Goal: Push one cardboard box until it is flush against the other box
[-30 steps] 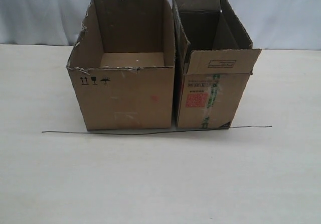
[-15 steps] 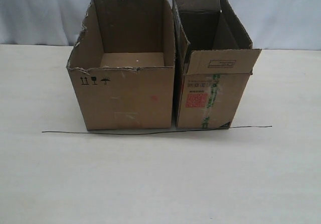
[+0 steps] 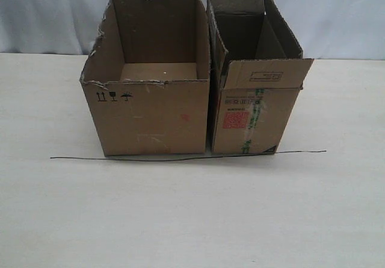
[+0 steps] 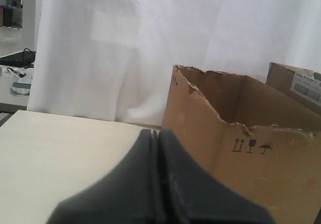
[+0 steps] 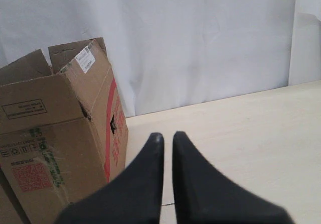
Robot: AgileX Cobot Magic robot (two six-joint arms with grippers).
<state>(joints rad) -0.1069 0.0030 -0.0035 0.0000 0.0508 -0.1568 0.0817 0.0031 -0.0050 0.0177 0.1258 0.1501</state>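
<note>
The cardboard box [image 3: 150, 115] stands on the pale table [image 3: 192, 220], on the left of the pair as the exterior view has it, its front face toward the camera. It is a wide, plain brown carton, open on top, and its rim is ragged and torn all round. The left wall steps down in a rough tear toward the front corner. High on the left of the front face sit 3 small black marks: arrows, a glass and an umbrella. A faint red spot shows further right, with pale scuffs lower down. Inside, the floor is bare brown with 1 tiny white speck.

Right beside it is the other box [image 3: 252, 112], narrower and taller. Its front flap hangs outward, and below it are printed text, a red square label and a green tape stripe. The 2 side walls meet near the top. A thin dark sliver shows lower down, so I cannot tell whether they touch all the way.

A thin dark wire [image 3: 180, 158] lies along the table just in front of both.

The left gripper [image 4: 154, 132] has its fingers pressed together, clear of the torn carton. The right gripper [image 5: 168, 136] shows a narrow slit between its fingers, holding nothing, apart from the labelled carton.
</note>
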